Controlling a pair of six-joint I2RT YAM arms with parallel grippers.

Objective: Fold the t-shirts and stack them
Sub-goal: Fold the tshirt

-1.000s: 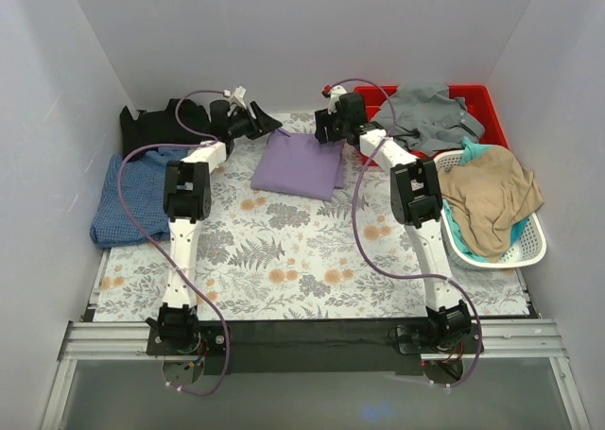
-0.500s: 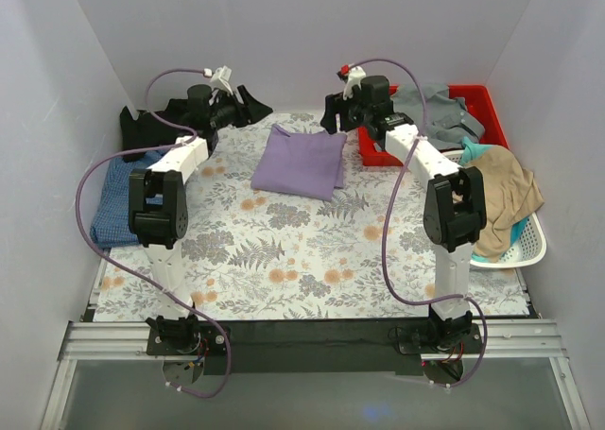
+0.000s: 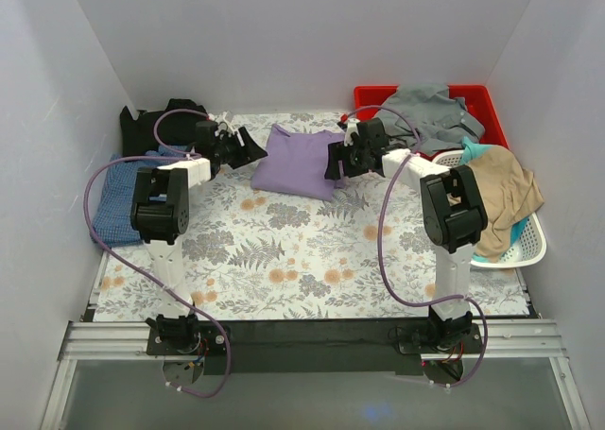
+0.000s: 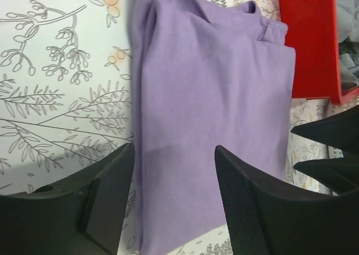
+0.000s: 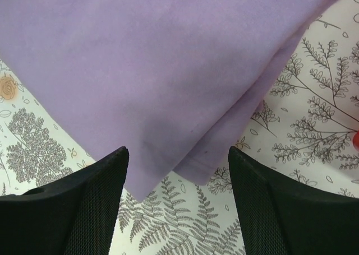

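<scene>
The lilac-purple t-shirt (image 3: 301,162) lies folded on the floral table at the back middle. It also shows in the left wrist view (image 4: 213,98) and in the right wrist view (image 5: 157,59). My left gripper (image 3: 248,149) is open at the shirt's left edge, its jaws straddling the folded cloth. My right gripper (image 3: 334,163) is open at the shirt's right front corner, low over it. The black t-shirt (image 3: 156,120) is bunched at the back left. The blue checked t-shirt (image 3: 118,203) lies at the left edge.
A red tray (image 3: 492,109) with a grey garment (image 3: 430,109) stands at the back right. A white basket (image 3: 529,246) holding tan and teal clothes sits at the right. White walls close in the table on three sides.
Both grippers have come down from the back of the table to the purple shirt, the left to its left edge and the right to its right front corner.
</scene>
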